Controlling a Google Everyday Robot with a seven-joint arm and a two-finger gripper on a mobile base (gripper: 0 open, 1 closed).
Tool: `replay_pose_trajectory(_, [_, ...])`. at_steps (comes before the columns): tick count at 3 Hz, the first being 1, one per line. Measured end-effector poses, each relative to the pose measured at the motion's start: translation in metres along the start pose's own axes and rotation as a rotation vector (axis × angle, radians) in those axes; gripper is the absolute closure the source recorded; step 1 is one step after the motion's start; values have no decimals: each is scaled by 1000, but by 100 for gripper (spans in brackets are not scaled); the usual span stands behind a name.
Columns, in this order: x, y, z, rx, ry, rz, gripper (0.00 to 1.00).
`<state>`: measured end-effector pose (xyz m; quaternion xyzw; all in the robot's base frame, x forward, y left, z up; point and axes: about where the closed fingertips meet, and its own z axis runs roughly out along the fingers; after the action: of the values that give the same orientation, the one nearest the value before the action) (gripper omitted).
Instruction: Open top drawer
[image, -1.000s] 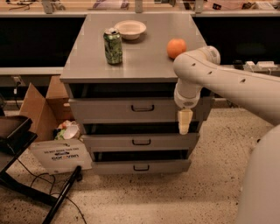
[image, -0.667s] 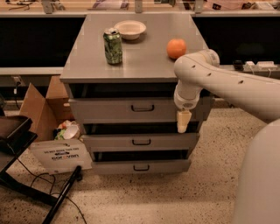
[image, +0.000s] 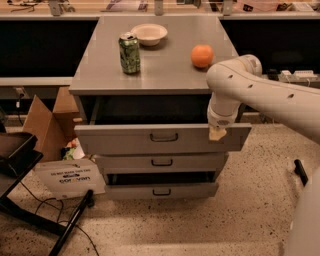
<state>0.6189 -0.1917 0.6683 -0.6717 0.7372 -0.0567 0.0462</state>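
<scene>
Lowest and nearest, down to the pincer's left, the bottom drawer front (image: 160, 191) stands slightly proud, with the middle drawer front (image: 162, 162) just above it. Directly under the pincer, the top drawer (image: 125, 140) stands partly pulled out from beneath the worktop (image: 165, 70), with a dark gap behind its wide grey panel. The pincer (image: 216, 134) sits at the panel's upper edge near the right end, and I cannot tell whether it is wide or narrow. The small dark bail handle (image: 164, 137) lies well to its left, at the panel's centre. The drawer looks rigid and fairly heavy, probably running on slides. Its flat face seems too smooth to grip, so the top lip or the handle is the place to hold. A pull from the right end may skew it, whereas the handle should draw it straight. Beyond the pincer on the worktop sit an orange (image: 202, 56), then a green can (image: 130, 53) further left and a bowl (image: 149, 34) farthest back
</scene>
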Motion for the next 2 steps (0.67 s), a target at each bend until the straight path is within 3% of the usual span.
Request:
replay_pose_trajectory(1, [0,-2,-11,0,0,0,94])
replay_pose_trajectory(2, [4,4,-16,-7,7,12,100])
